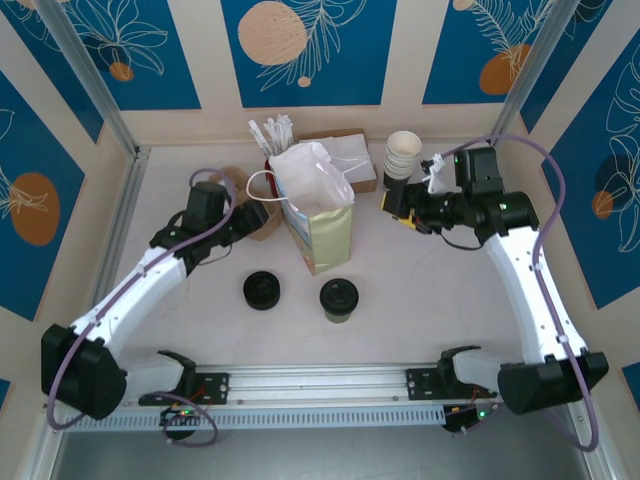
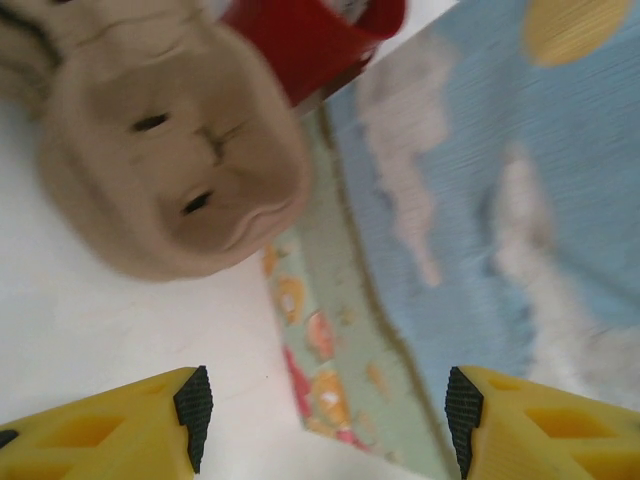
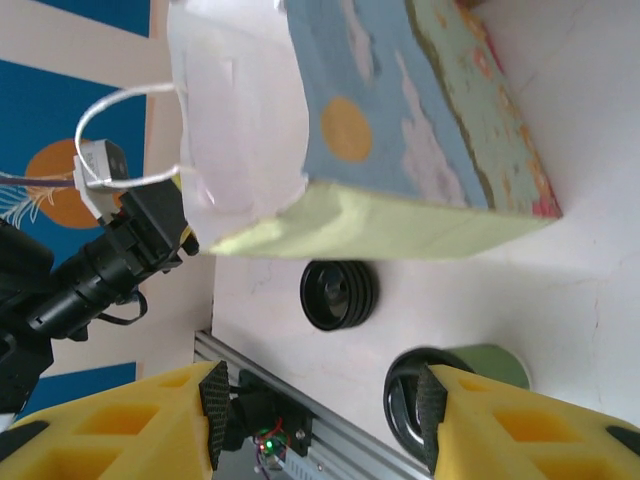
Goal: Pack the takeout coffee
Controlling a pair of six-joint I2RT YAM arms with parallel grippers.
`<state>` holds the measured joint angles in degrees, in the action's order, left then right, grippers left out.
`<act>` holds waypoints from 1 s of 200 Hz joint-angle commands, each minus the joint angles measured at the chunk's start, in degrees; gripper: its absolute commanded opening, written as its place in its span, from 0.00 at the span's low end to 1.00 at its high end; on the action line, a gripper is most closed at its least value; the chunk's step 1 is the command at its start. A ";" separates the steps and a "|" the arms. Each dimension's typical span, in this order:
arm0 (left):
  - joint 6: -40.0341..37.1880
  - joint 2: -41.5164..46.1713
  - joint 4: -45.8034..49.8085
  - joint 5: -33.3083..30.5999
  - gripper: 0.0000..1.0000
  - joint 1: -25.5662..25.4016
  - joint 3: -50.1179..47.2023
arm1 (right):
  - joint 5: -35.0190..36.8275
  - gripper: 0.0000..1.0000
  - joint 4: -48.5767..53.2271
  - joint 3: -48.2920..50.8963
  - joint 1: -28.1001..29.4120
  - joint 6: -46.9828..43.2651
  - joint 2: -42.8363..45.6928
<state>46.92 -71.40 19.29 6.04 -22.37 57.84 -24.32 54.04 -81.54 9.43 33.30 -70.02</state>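
left fingers (image 2: pixel 325 420) stand spread wide, with nothing between their black pads (image 2: pixel 193 405). we see them well above the desk (image 1: pixel 420 300), left of the paper bag (image 1: pixel 325 235) and close to the brown pulp cup carrier (image 2: pixel 170 150). in the left wrist view the bag's blue, cloud-printed side lies just beyond the fingers on the right, and a red container (image 2: pixel 310 35) shows behind the carrier.

right fingers (image 3: pixel 322 415) are spread too and pinch nothing. from above we find them right of the bag, just on the near side of the stack of white cups (image 1: pixel 403 155).

the takeout coffee (image 1: pixel 340 300) stands upright on the desk on the near side of the bag, apart from it, with a black lid on top. just left of it, not touching, lies the pile of black lids (image 1: pixel 262 290). in the right wrist view we see the coffee and the lids past the fingertips, with the bag's pale yellow-green narrow side beyond them.

the bag stands upright in the middle of the desk, its top open and a white loop handle sticking out on its left. both pairs of fingers are well apart from the coffee.
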 commanded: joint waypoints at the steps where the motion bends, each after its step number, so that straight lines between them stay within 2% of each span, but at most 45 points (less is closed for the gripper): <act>1: -3.28 -4.07 -0.51 3.46 0.64 0.65 5.97 | -2.58 0.55 -1.16 -4.74 -0.80 -2.13 -2.71; 23: -3.99 -7.19 0.59 4.73 0.64 0.75 10.31 | -2.01 0.56 -2.00 -9.28 -0.29 -2.57 -7.50; 40: -3.99 -8.14 1.24 5.93 0.64 0.75 11.91 | 1.01 0.56 -1.70 -13.42 1.34 -3.90 -12.47; 109: -4.53 -7.40 3.29 9.50 0.64 1.18 11.99 | 13.02 0.57 3.49 -28.97 10.22 -9.36 -29.18; 176: -5.34 -6.06 3.72 11.93 0.64 2.42 11.52 | 22.02 0.56 5.98 -31.53 15.67 -10.96 -33.78; 193: -5.52 -5.67 3.77 12.06 0.64 2.51 11.39 | 24.34 0.51 6.63 -31.88 16.17 -11.09 -34.04; 200: -5.60 -5.56 3.75 12.30 0.64 2.58 11.40 | 26.06 0.45 7.01 -32.02 16.45 -11.15 -34.04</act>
<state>42.87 -78.98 22.13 16.47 -20.82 68.29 -4.01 58.43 -111.28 25.21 23.46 -103.50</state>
